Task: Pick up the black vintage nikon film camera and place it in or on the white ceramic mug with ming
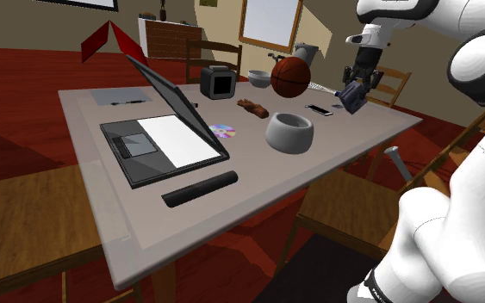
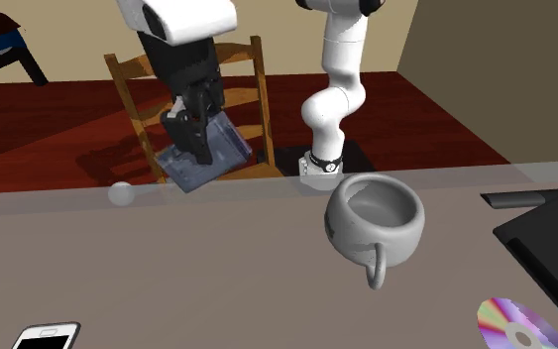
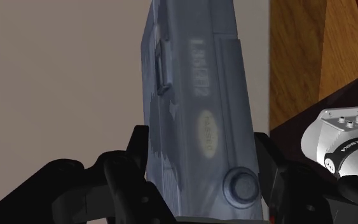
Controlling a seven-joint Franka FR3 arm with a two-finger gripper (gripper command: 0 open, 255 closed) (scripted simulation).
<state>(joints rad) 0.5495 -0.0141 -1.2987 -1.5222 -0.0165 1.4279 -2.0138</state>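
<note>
On the table in the second exterior view, nearest you, lie a phone and a shiny disc. Further in, the pale grey mug sits upright with its handle pointing toward that camera. Beyond it, your claw pinches the bluish-grey camera between both fingers, tilted, above the table near its far edge and well apart from the mug. A wooden chair stands behind.
</note>
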